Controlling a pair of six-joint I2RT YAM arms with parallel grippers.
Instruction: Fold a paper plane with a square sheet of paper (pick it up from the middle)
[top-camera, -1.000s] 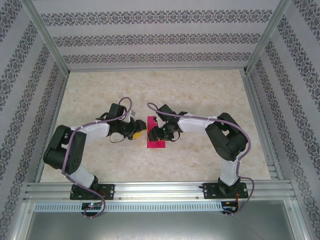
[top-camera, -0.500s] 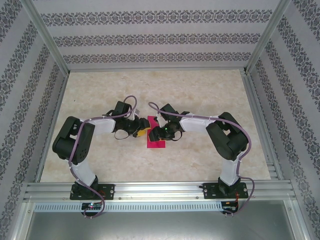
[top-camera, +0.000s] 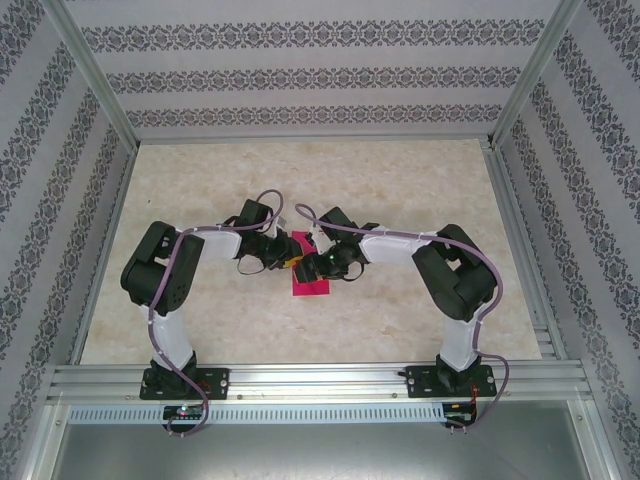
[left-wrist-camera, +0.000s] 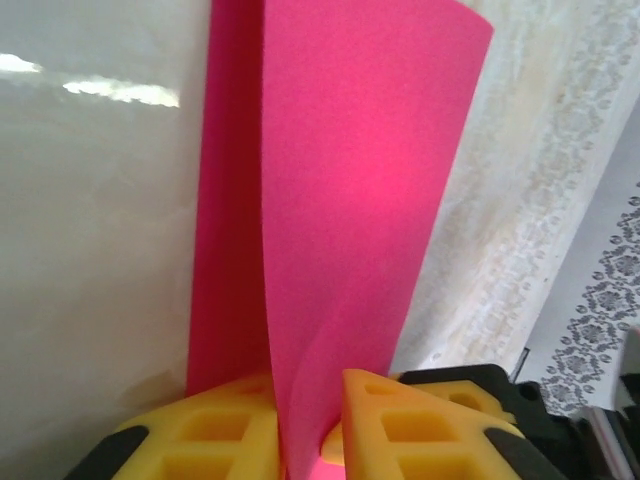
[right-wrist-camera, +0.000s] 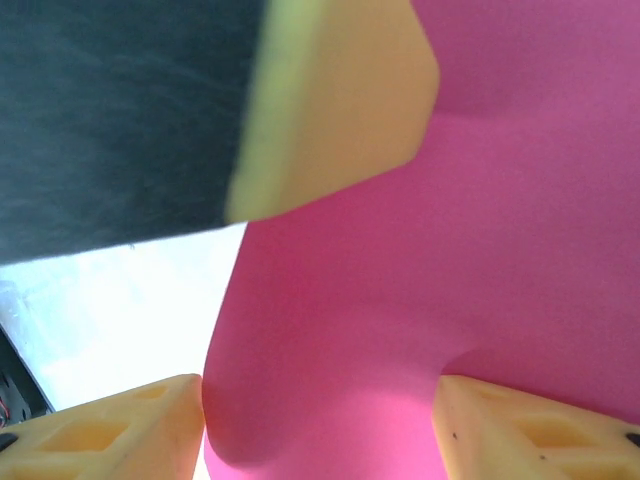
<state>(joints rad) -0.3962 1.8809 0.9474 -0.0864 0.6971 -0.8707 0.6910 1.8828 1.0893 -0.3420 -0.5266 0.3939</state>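
Left fingers (left-wrist-camera: 352, 408): nearly closed, pinching raised flap of pink paper (left-wrist-camera: 350, 200). Flap stands up from the grip and curls over the rest of paper. Seen from above, these fingers meet paper at its left edge.

Right fingers (top-camera: 310, 265): spread wide, gripping nothing, over paper from its right side, one left finger close ahead. Contact with paper: cannot tell.

Paper looks like a narrow strip from above. Table (top-camera: 400, 180) lies beneath paper.

Lab cell: aluminium frame (top-camera: 320, 377), patterned walls (top-camera: 300, 75).
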